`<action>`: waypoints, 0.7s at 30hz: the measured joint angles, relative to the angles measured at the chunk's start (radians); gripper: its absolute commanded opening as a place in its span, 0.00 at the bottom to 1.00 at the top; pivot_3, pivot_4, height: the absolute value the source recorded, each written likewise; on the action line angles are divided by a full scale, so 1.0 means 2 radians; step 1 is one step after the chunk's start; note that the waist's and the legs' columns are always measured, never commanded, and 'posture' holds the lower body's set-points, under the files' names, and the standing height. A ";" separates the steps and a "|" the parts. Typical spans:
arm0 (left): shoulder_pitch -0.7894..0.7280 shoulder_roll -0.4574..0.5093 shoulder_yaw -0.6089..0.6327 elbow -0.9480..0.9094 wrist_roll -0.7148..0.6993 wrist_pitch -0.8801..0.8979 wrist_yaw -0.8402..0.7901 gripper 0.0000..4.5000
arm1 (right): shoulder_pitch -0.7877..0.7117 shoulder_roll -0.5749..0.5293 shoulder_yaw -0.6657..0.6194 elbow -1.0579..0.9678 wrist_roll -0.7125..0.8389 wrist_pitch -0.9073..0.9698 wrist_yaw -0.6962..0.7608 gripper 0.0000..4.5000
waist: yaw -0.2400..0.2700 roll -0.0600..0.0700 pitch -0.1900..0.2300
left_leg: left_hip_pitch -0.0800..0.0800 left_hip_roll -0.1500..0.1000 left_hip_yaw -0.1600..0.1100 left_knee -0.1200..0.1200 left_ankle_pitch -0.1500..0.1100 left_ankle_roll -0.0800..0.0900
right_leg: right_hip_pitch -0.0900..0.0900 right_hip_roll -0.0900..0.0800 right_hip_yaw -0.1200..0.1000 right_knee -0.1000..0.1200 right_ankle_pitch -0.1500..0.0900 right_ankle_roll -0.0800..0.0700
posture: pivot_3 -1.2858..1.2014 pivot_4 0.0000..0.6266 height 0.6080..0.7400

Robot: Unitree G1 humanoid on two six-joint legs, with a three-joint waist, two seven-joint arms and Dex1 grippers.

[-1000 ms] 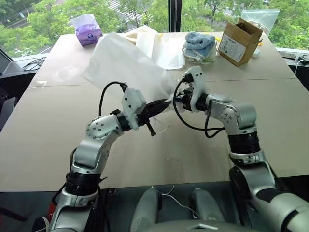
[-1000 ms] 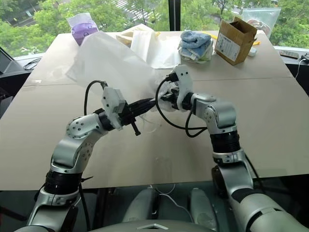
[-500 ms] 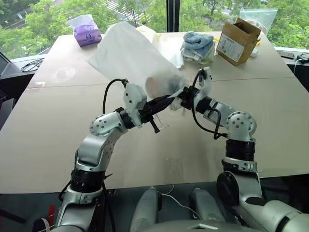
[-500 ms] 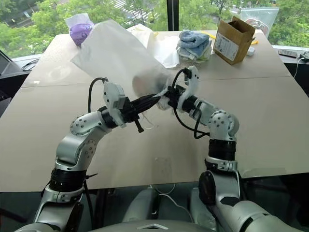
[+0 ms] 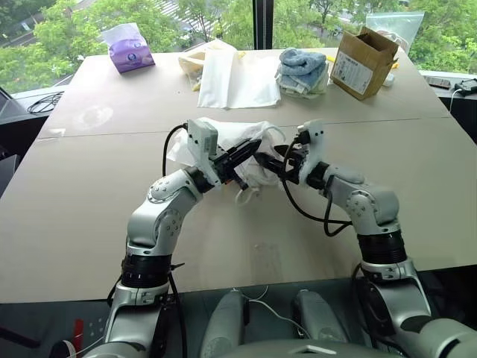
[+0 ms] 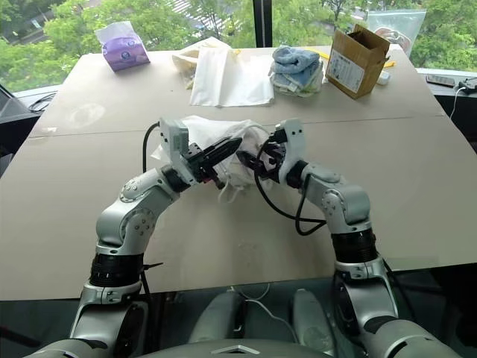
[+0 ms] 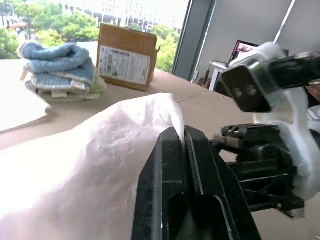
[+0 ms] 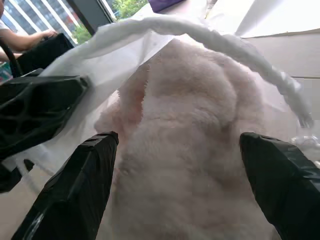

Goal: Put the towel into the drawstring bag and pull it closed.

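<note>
Left jaws [image 5: 253, 146] pinch drawstring bag [image 5: 223, 138] rim; right jaws [image 5: 267, 164] wide apart before towel [image 8: 190, 150] inside bag.

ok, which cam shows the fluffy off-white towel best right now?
Right wrist view: the fluffy off-white towel sits close up inside the mouth of the thin white drawstring bag. In the head views and the left wrist view the bag's cloth hides it.
</note>
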 measured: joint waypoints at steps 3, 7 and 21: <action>0.000 -0.003 0.009 0.008 -0.007 0.006 0.001 0.00 | 0.008 -0.038 0.004 -0.019 0.001 -0.003 0.032 0.93 | 0.000 0.000 0.000 | 0.000 0.000 0.000 0.000 0.000 0.000 | 0.000 0.000 0.000 0.000 0.000 0.000 | 0.52 0.24 1.00; -0.002 -0.005 0.013 0.018 -0.012 0.008 0.001 0.00 | 0.027 -0.075 0.006 -0.044 0.004 -0.003 0.058 0.93 | 0.002 0.000 0.000 | 0.000 0.000 0.000 0.000 0.000 0.000 | 0.000 0.000 0.000 0.000 0.000 0.000 | 0.52 0.24 1.00; -0.003 -0.005 0.014 0.022 -0.015 0.008 -0.001 0.00 | 0.070 -0.166 0.020 -0.085 0.018 0.001 0.121 0.93 | 0.005 0.000 0.000 | 0.000 0.000 0.000 0.001 -0.001 0.001 | 0.001 0.000 0.000 -0.001 0.000 0.000 | 0.52 0.24 1.00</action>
